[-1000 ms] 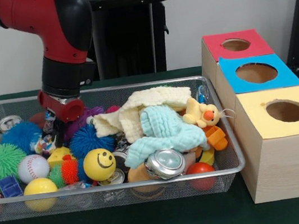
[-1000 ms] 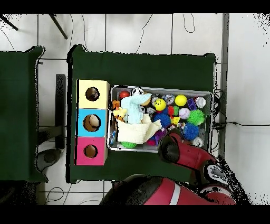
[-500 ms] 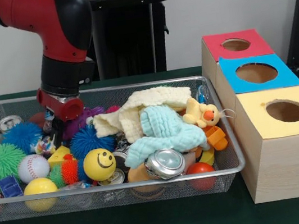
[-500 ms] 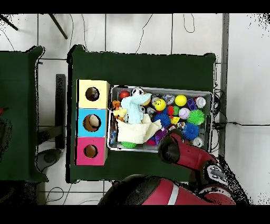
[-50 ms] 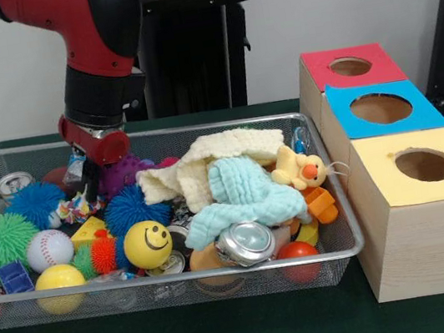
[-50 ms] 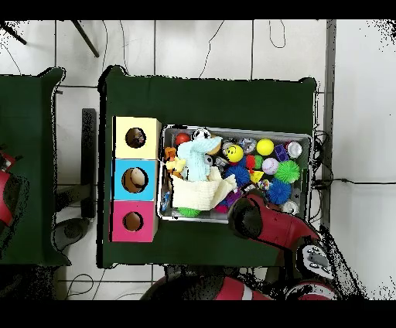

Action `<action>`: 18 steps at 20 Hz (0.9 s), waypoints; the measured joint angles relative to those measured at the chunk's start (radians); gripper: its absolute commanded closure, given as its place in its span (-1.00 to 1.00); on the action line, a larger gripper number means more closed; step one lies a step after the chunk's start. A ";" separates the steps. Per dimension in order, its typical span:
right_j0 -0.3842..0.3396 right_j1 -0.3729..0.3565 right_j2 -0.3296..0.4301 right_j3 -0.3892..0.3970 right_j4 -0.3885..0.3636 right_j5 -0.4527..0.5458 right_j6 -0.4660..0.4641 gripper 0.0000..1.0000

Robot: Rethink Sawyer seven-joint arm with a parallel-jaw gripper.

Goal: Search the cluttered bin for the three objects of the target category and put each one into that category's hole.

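My gripper (image 5: 82,189) hangs low over the back left part of the wire bin (image 5: 0,154). It is shut on a small multicoloured object (image 5: 76,208), which it is lifting from the pile. A purple knobbly toy (image 5: 122,173) and a blue spiky ball (image 5: 131,208) lie right beside it. In the overhead view the red arm (image 6: 251,218) covers the gripper and that corner of the bin (image 6: 232,128). The red box (image 5: 384,69), blue box (image 5: 426,113) and yellow box (image 5: 395,190), each with a round hole, stand to the right of the bin.
The bin holds a green spiky ball (image 5: 1,241), a baseball (image 5: 49,249), a smiley ball (image 5: 147,244), a silver can (image 5: 245,243), cream cloth (image 5: 212,155), pale blue cloth (image 5: 247,192) and a plush duck (image 5: 300,169). A red sleeve (image 6: 6,193) shows at the overhead view's left edge.
The arm has risen and shifted slightly right. The multicoloured object has moved up slightly with the gripper.
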State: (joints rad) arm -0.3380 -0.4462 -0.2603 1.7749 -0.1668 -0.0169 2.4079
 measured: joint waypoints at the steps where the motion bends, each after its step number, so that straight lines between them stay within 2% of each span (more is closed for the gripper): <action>1: 0.006 -0.007 0.000 0.000 0.002 0.013 0.000 1.00; 10: 0.053 -0.077 0.000 0.009 0.044 0.091 0.000 1.00; 18: 0.130 -0.194 -0.001 0.039 0.116 0.263 0.000 1.00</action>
State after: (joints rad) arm -0.2078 -0.6400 -0.2608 1.8142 -0.0507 0.2466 2.4079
